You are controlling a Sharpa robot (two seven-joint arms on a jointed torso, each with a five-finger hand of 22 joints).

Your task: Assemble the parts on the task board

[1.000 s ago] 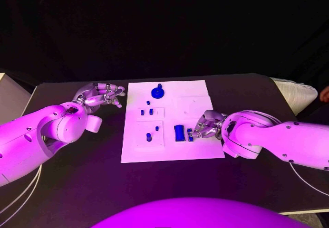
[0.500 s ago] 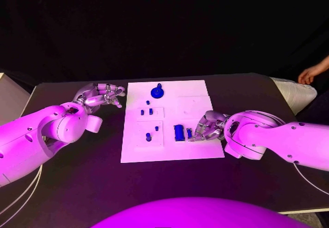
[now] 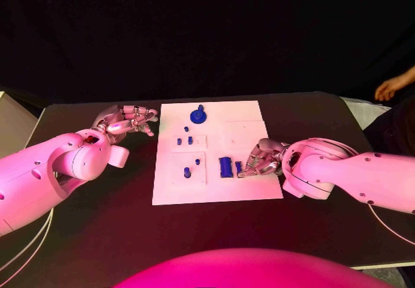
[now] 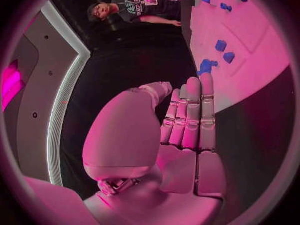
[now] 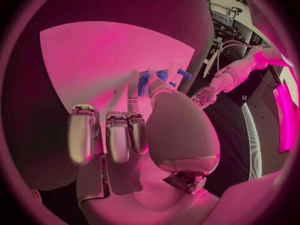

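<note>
Parts [image 3: 225, 166] (blue) lie just beside right hand [image 3: 259, 159].

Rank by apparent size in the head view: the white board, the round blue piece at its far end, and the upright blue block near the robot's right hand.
1. Task board, by far the largest.
2. Round blue piece.
3. Blue block, slightly smaller, though it looks close to the round piece.

Black counter [image 3: 104, 228] under everything. White cushion-like object [image 3: 373, 117] at its far right corner, partly cut off. Pale box-like object [image 3: 11, 123] off the counter's left edge.
</note>
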